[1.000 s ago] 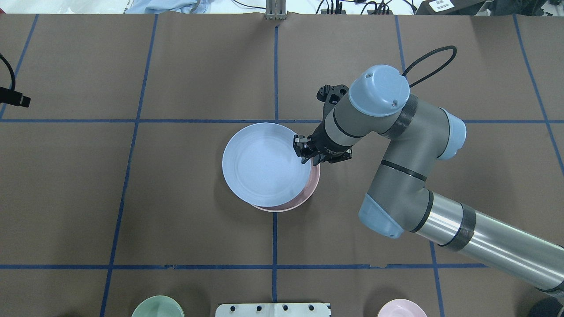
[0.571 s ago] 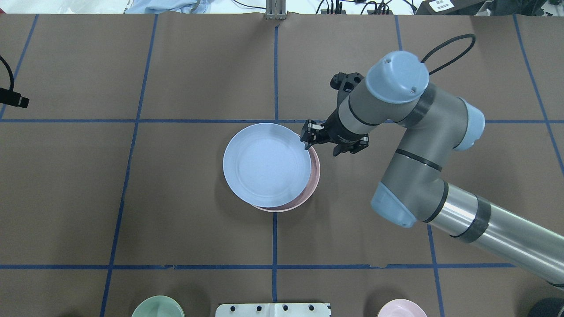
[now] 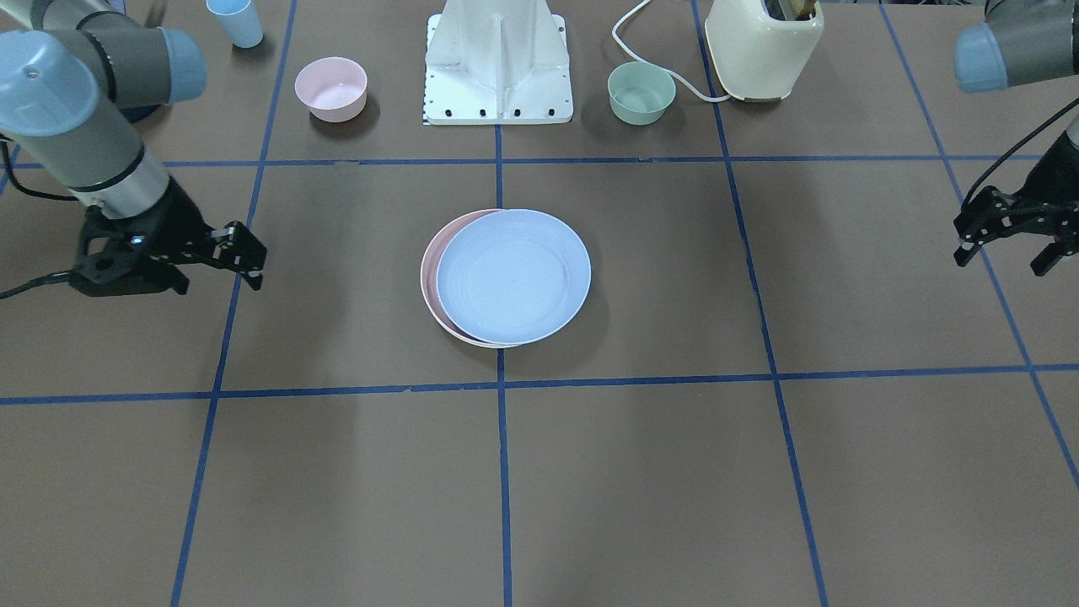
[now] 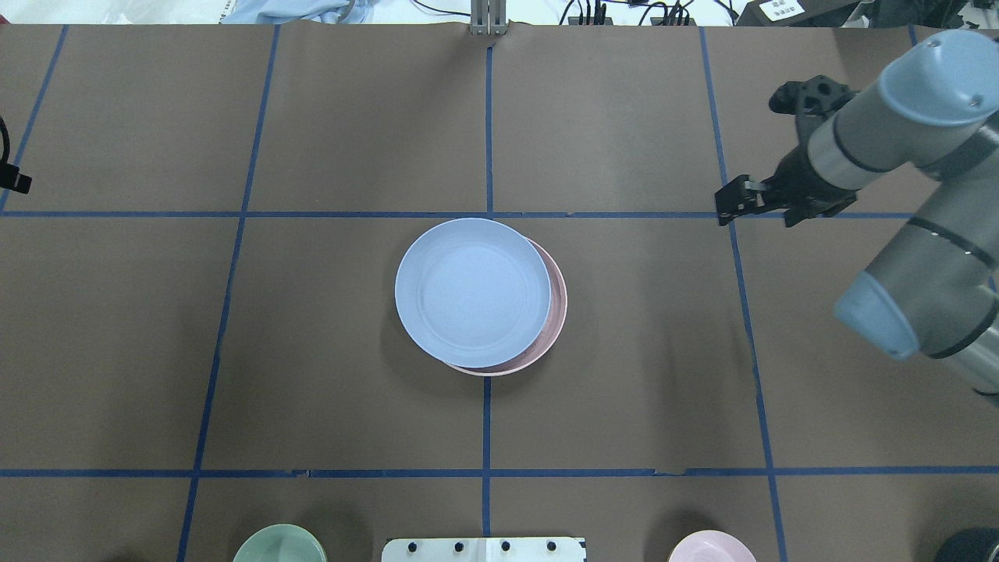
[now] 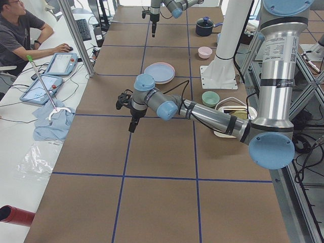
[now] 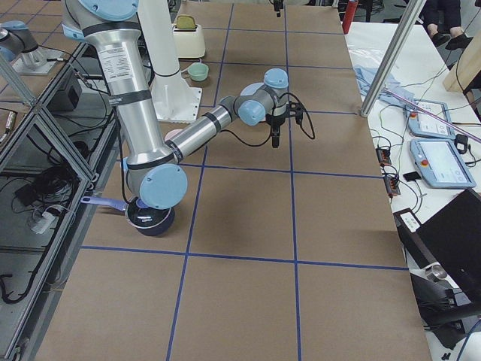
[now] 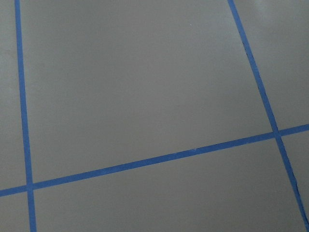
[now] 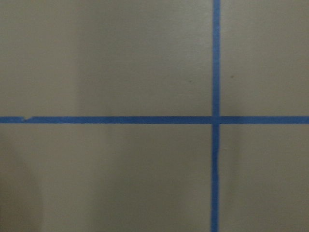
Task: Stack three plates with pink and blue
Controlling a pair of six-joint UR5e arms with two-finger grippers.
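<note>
- Pale blue plate lies on top at the middle of the table, over a blue tape line.
- Pale pink plate sits under it, shifted a little toward the robot's right, so only a crescent of its rim shows.
- Right gripper hovers well to the side of the plates, fingers wide apart, holding nothing.
- Left gripper hangs near the opposite edge, fingers spread, empty.
- Small pink bowl and mint-green bowl stand near the robot's base, well apart from the stack.
</note>
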